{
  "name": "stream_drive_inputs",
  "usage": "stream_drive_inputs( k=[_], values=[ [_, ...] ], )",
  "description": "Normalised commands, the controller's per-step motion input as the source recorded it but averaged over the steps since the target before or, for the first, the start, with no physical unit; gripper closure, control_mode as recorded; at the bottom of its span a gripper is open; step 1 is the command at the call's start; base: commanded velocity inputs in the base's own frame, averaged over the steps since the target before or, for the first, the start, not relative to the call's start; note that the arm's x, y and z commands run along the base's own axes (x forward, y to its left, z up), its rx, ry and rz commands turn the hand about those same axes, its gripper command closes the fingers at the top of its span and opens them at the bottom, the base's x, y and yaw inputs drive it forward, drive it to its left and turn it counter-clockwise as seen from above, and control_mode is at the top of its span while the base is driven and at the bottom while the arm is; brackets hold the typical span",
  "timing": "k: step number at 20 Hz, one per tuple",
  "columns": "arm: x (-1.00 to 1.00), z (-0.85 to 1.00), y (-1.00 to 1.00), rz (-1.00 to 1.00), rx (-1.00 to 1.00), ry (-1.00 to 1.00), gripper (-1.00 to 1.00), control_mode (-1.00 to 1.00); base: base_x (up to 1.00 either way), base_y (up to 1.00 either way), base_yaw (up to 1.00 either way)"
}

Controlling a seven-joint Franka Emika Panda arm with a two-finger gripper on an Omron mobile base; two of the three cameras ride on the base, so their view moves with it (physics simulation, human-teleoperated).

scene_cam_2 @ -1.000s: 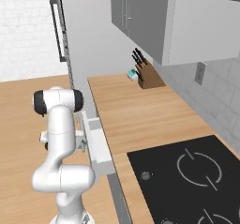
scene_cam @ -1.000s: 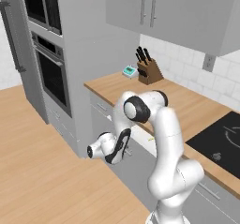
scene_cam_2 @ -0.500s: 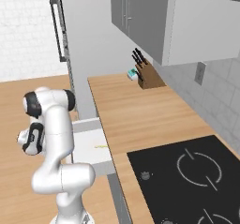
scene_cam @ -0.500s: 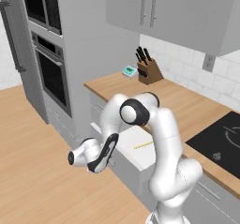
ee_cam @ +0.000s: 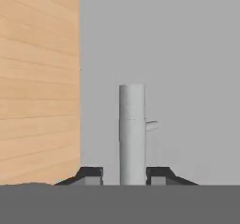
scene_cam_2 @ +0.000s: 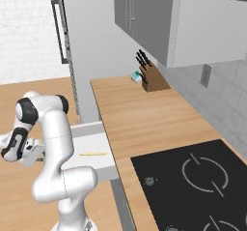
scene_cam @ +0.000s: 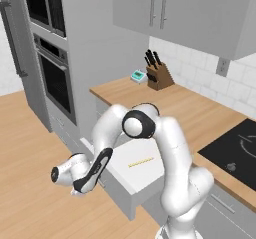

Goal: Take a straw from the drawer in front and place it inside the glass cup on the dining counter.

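Note:
The drawer (scene_cam: pixel 125 175) (scene_cam_2: pixel 89 139) stands pulled out from under the wall-side worktop. The pale yellow straw (scene_cam: pixel 141 162) (scene_cam_2: pixel 93 153) lies flat on its white floor. My gripper (scene_cam: pixel 81 187) (scene_cam_2: pixel 34 150) is at the drawer's front panel (ee_cam: pixel 187 78), low over the floor. In the hand view the slim bar handle (ee_cam: pixel 132 134) stands between my fingertips (ee_cam: pixel 91 174). The jaws are slightly apart, with a gap showing on the left side of the bar. The glass cup and the dining counter are out of view.
A knife block (scene_cam: pixel 156 74) (scene_cam_2: pixel 147 78) and a small teal device (scene_cam: pixel 137 75) sit at the back of the wooden worktop (scene_cam: pixel 200 110). A black cooktop (scene_cam_2: pixel 198 181) lies to the right. The wall oven column (scene_cam: pixel 50 68) rises on the left, with wooden floor (scene_cam: pixel 30 193) before it.
The drawer has slid out from nearly shut to wide open, baring the straw. My hand moved outward with the handle, and the jaws have just loosened from it.

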Motion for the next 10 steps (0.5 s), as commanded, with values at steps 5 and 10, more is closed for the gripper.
stream_drive_inputs(
  k=[5, 10],
  values=[
    [-0.19, 0.43, 0.14, 0.0, 0.42, 0.33, -1.0, -1.0, 0.0, 0.0, 0.0],
    [-0.56, 0.91, -0.04, 0.0, 0.49, 0.18, -1.0, -1.0, 0.0, 0.0, 0.0]
  ],
)
